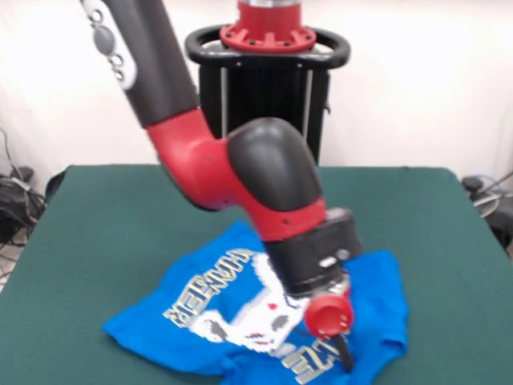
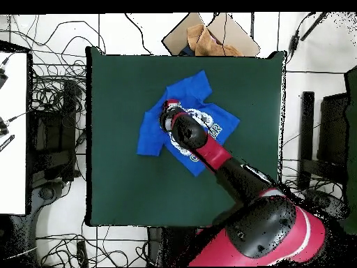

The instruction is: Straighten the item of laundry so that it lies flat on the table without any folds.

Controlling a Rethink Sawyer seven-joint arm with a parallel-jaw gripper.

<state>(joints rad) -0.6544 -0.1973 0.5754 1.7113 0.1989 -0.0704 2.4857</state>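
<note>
Starting at the left of the front view, we see the table (image 1: 96,233), covered in dark green cloth, bare along its left side, with loose cables (image 1: 14,204) hanging beyond its edge. Moving right, we come to the item of laundry (image 1: 200,309), a bright blue T-shirt lying printed side up near the table's front edge, a little right of the middle. Its white pixel print and lettering face us at a slant, and the fabric is rumpled: one sleeve points to the left front, and the right-hand part bunches into ridges by the front edge. Above the shirt's right half the red and black arm (image 1: 264,172) comes down from the upper left, and the gripper (image 1: 345,353) hangs low over the shirt, its dark tip down against the lettering; we cannot tell whether the claw is open, closed or pinching cloth, since the wrist and a red round cap hide most of it. Behind stands the pedestal (image 1: 268,56) at the table's far side. In the overhead view the T-shirt (image 2: 150,132) lies in the upper middle of the table (image 2: 118,188), with the gripper (image 2: 167,112) over it and a brown cardboard box (image 2: 209,35) beyond the top edge.
</note>
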